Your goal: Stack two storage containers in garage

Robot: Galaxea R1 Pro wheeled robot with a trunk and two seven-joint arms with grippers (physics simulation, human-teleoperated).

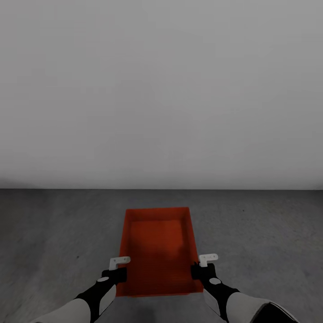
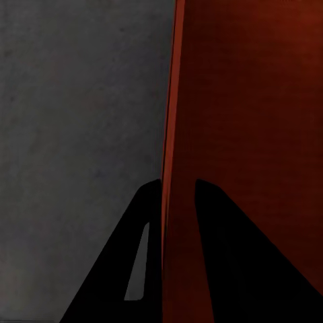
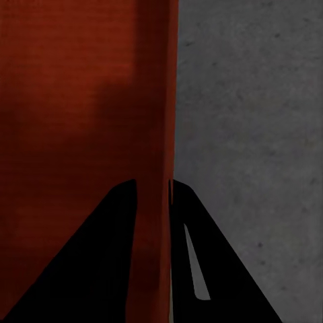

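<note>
Here's the orange-red tub (image 1: pixel 156 251), square in front of the robot, over the dark speckled concrete floor (image 1: pixel 269 233), with a plain pale wall (image 1: pixel 161 89) behind. Whether it rests on the concrete or hangs just above it, I can't tell from here. It's open-topped and nothing is inside.

Left gripper (image 1: pixel 119 269) is on the left long wall near the robot's end, right gripper (image 1: pixel 202 268) mirrors it on the right wall. In the left wrist view the thin wall (image 2: pixel 168 134) runs straight between the two dark fingers (image 2: pixel 235 256), one inside the tub, one outside. The right wrist view shows the same: fingers (image 3: pixel 87 262) pinched close on either side of the wall (image 3: pixel 158 134). Both grippers are clamped onto the tub's walls, nearly closed.

On handling, I'd judge it light and fairly stiff, but those thin walls could flex or slip in a narrow pinch, since smooth plastic is slick. Holding both long walls keeps it level, though both grips sit near one end, so the far end may want to dip.
</note>
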